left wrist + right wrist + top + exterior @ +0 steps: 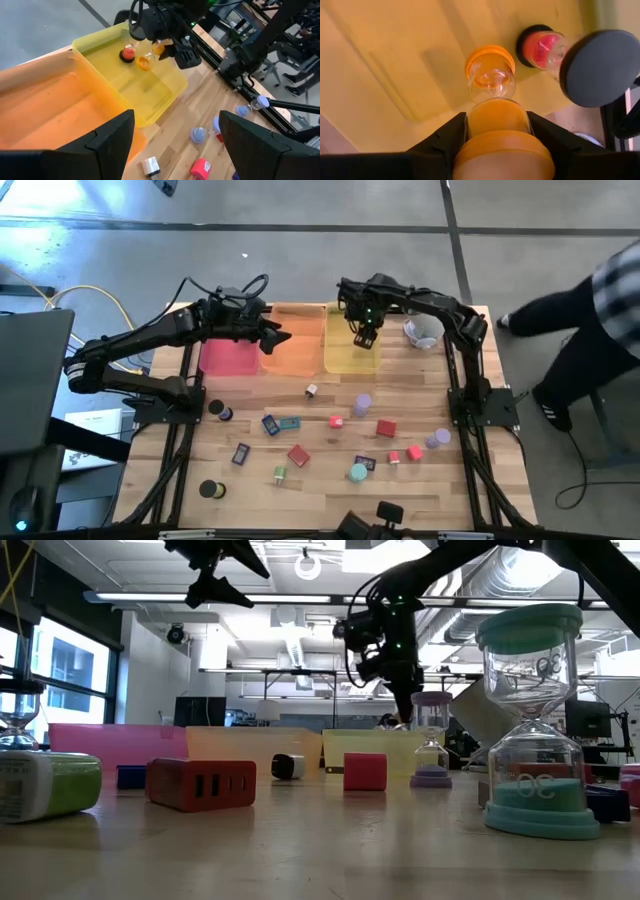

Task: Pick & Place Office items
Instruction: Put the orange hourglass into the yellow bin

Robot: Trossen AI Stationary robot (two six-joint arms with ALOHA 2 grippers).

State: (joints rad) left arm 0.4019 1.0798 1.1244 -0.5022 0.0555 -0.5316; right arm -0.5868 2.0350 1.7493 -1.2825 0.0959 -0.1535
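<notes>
1. On my wooden table point(330, 480), the right gripper point(365, 330) hangs over the yellow tray point(352, 358), jaws clamped on an orange hourglass point(495, 100).
2. Released now, I fear it hits the black-capped hourglass point(555, 50) already inside.
3. Left gripper point(275, 337) waits wide open over the orange tray point(292, 355).

Orange sand timer point(492, 107) over the yellow tray point(352, 352); beside it an orange tray point(292, 345) and pink tray point(229, 358).

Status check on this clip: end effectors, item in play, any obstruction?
Right end effector shut on orange hourglass, over yellow tray. Left end effector open, empty, above orange tray. Black-capped hourglass already standing in yellow tray, close beside.
</notes>
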